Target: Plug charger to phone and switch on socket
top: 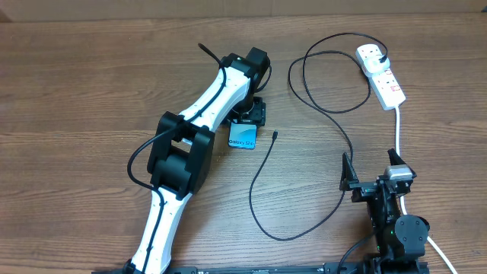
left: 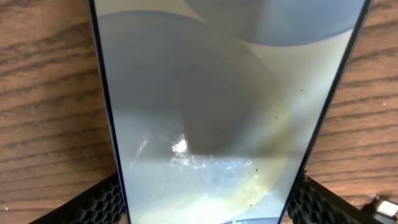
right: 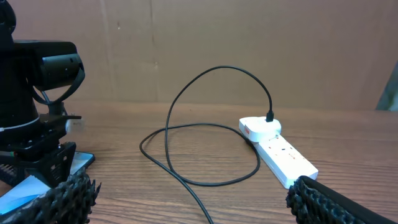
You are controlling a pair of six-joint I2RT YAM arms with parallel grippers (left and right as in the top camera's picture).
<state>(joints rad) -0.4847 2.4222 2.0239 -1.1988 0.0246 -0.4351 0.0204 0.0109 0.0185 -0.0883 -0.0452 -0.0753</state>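
Phone (top: 243, 138) gripped between left fingers (left: 99, 204), charger tip (top: 274, 136) just beside, socket (top: 383, 74) well apart

phone (top: 243, 137) screen reads "galaxy s24"; socket (top: 380, 72) markings too small to read

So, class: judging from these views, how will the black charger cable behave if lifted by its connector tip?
Probably floppy: the charger lies in loose loops across the table. Likely light, being thin. Its far end looks plugged into the socket, so it may tug taut.
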